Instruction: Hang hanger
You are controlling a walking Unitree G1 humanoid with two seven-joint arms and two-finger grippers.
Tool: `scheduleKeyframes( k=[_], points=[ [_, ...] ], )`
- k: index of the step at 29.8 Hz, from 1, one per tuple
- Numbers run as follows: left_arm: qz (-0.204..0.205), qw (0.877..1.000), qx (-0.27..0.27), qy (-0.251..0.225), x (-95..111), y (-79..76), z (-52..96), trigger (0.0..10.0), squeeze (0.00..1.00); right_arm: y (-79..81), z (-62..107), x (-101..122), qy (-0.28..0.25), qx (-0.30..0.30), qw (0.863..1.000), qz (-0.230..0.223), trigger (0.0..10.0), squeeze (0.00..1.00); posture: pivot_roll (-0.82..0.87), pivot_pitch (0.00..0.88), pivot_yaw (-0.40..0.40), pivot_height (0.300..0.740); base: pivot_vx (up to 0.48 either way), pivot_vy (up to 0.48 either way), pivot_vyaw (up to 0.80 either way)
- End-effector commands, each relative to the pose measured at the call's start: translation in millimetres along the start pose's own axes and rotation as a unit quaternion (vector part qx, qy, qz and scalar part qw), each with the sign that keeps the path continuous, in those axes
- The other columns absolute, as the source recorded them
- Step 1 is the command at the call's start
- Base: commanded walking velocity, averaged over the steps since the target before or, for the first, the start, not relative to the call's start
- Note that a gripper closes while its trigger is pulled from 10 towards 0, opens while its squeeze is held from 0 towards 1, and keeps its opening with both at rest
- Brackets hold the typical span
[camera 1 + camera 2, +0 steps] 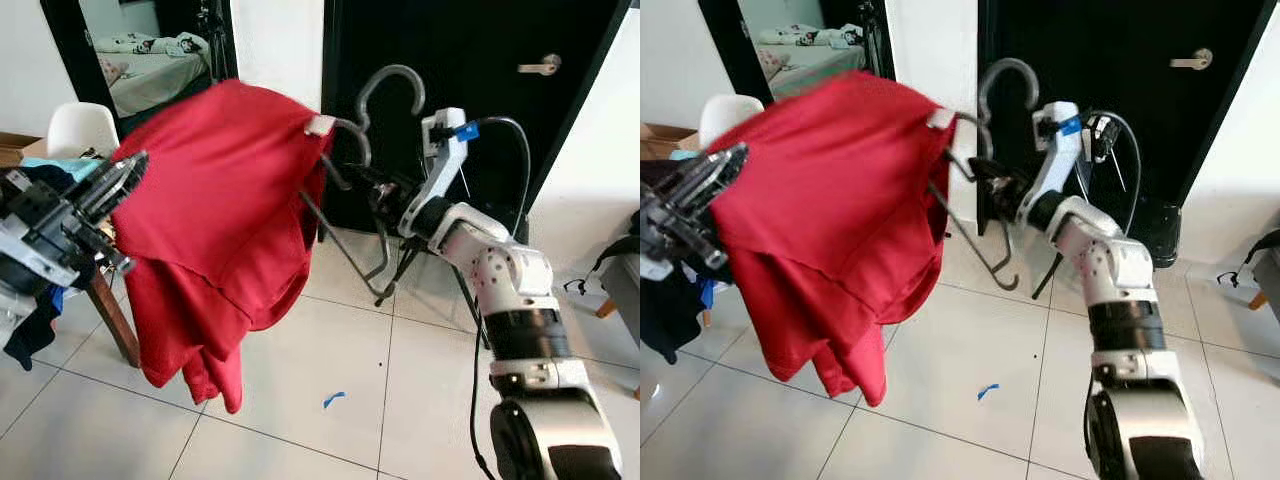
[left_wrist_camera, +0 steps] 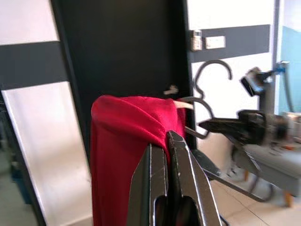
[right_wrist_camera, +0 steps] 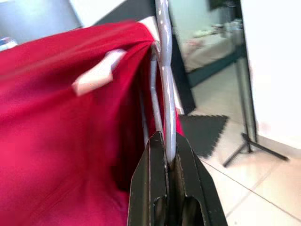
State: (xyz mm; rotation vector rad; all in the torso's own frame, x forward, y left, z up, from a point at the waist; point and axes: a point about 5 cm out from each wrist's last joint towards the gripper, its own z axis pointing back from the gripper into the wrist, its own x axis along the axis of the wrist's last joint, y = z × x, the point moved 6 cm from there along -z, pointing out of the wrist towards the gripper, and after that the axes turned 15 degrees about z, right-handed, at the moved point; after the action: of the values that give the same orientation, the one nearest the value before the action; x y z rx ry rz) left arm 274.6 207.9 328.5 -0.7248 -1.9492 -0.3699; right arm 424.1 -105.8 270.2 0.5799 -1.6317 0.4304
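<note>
While your right gripper clamps the stiff grey hanger below its hook, your left gripper pinches the soft red shirt; expect sway.

No readable text, brand or number anywhere; white neck tag on the red shirt blank as far as discernible.

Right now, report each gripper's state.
Left gripper: shut on the red shirt.
Right gripper: shut on the grey hanger.
</note>
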Motion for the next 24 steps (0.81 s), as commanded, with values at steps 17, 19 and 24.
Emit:
scheduleKeyframes(
  k=[17, 19, 24],
  points=[
    [0.1, 0.984, -0.118, 0.09, -46, -56.6, 6.4, 10.0, 0.0, -17.0, -3.7, 45, -0.128, -0.048, 0.978, -0.156, 10.0, 0.0, 0.04, 0.0, -0.002, 0.74, 0.0, 0.0, 0.0],
    [0.114, 0.982, -0.121, 0.092, -52, -59.9, 4.7, 10.0, 0.0, -14.7, -4.2, 51, -0.147, -0.043, 0.973, -0.173, 10.0, 0.0, 0.04, 0.0, -0.002, 0.74, 0.0, 0.0, 0.0],
    [0.167, 0.97, -0.142, 0.108, -66, -68.9, 11.0, 10.0, 0.0, -18.0, -4.9, 61, -0.183, -0.067, 0.962, -0.193, 10.0, 0.0, 0.04, 0.0, 0.003, 0.74, 0.0, 0.0, 0.0]
  ],
)
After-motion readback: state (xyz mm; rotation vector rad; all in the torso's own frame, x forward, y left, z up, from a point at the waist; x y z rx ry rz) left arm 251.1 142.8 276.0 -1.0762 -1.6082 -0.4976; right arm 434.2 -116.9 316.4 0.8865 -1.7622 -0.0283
